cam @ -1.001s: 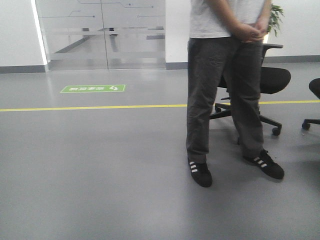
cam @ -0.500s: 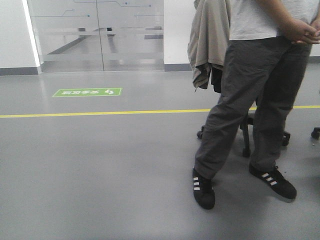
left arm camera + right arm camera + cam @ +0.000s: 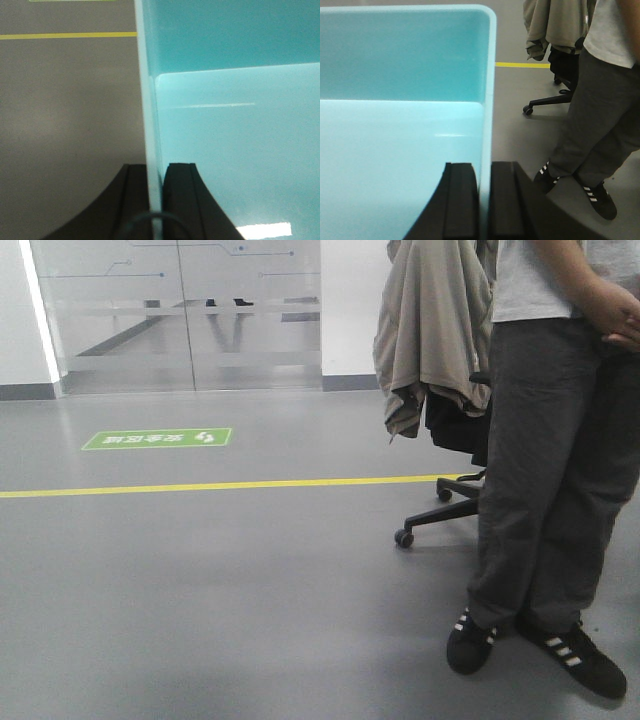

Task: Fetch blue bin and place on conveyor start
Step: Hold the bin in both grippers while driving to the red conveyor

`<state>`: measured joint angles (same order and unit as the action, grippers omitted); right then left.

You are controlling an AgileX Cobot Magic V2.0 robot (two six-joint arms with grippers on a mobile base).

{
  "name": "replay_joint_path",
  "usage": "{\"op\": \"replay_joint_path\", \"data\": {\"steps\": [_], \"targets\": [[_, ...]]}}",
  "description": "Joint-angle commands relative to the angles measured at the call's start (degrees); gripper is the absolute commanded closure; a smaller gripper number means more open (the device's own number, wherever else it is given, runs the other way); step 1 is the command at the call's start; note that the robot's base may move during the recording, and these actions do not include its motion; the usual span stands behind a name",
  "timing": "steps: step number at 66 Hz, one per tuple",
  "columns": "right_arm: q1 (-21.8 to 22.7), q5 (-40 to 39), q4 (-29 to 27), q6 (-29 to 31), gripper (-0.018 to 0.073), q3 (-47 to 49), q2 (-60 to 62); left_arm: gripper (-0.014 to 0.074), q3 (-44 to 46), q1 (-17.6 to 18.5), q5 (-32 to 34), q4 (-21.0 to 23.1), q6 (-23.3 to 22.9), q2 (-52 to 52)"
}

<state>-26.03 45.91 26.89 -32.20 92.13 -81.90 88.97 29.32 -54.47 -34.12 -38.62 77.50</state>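
I find the left end effector (image 3: 155, 200) clenched on the blue bin (image 3: 235, 150). Its two black fingers (image 3: 134, 200) press either side of the bin's thin pale wall at the bottom centre of the left wrist view, with no gap showing. The right end effector (image 3: 484, 200) grasps the opposite wall likewise, one finger inside and one outside, at the bottom centre of its view. The bin hangs between both, over the grey floor (image 3: 250, 590). In the front view a yellow line (image 3: 200, 485) crosses mid-frame. A person (image 3: 550, 470) stands at the right, beside an office chair (image 3: 455, 425) draped with a jacket (image 3: 430, 330).
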Motion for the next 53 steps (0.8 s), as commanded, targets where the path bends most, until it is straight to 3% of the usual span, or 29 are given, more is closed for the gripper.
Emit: {"op": "replay_joint_path", "data": {"steps": [1, 24, 53], "targets": [[0.2, -1.9, 2.7, 0.8, 0.0713, 0.6, 0.8, 0.0707, 0.3, 0.0, 0.4, -3.0, 0.4, -0.4], [0.2, -4.7, 2.7, 0.8, 0.0713, 0.6, 0.8, 0.0707, 0.3, 0.0, 0.4, -4.0, 0.4, -0.4], [0.2, -17.3, 2.7, 0.8, 0.0713, 0.6, 0.8, 0.0707, 0.3, 0.0, 0.4, -5.5, 0.4, -0.4]]}}
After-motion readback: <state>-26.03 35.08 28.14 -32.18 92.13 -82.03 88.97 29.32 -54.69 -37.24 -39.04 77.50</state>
